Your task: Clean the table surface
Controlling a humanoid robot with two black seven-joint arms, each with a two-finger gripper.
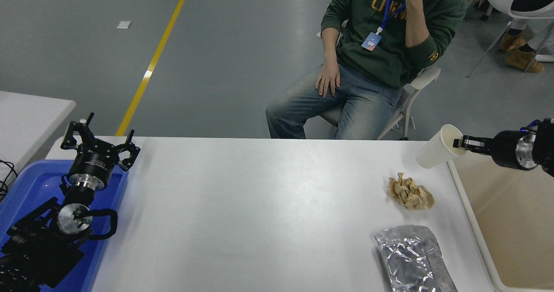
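1. The right gripper (459,143) comes in from the right edge and pinches the rim of a white paper cup (437,147). The cup hangs tilted in the air above the far right corner of the table, its mouth turned toward the gripper.

2. The cup is at the edge of the beige bin (497,257) that stands against the table's right end. It has not been dropped in, so I judge this step about half made: lifted, not let go.

3. Two pieces of rubbish are left on the table surface (242,214): a crumpled brown paper ball (410,193) near the right end, and a silver foil bag (413,258) lying flat nearer the front edge, just below the ball. What shows of the bin is bare, so I judge the clearing is at an early stage.

4. The table surface fills the lower middle of the head view. It is plain white, smooth and slightly glossy, with no spills or stains that I can make out.

5. The left gripper (100,140) is parked at the lower left over a blue tray (26,184), fingers spread wide and holding nothing.

6. A person (381,45) sits on a chair at the far side, away from the table.
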